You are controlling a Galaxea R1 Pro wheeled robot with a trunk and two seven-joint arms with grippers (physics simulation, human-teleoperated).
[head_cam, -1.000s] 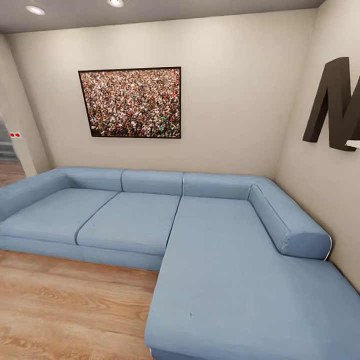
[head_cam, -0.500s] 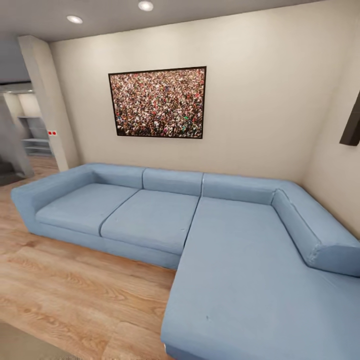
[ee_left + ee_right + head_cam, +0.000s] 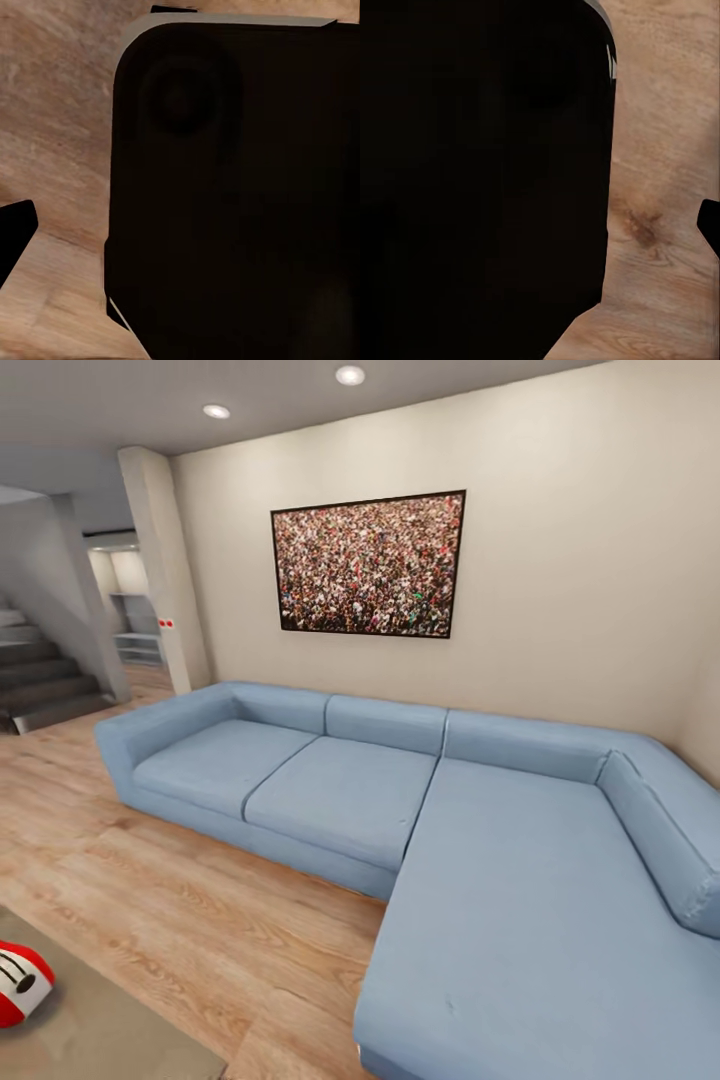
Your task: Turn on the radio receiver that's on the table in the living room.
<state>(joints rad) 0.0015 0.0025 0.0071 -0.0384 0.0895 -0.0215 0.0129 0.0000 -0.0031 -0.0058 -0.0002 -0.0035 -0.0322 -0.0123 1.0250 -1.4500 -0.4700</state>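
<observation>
We are on our way to the radio receiver (image 3: 20,982), whose red end shows at about eight o'clock in the head view, resting on the grey table (image 3: 110,1032) at its near corner. To do this step well, we judge we should swing the base and head further toward eight o'clock until the whole radio is centred, then close in squarely before raising an arm. We cannot tell how either pair of jaws stands; both wrist views are mostly blocked by dark robot bodywork above the plank floor (image 3: 190,920). The blue sofa (image 3: 420,830) spans the wall under a framed picture (image 3: 368,564), with stairs (image 3: 40,685) at ten o'clock.
</observation>
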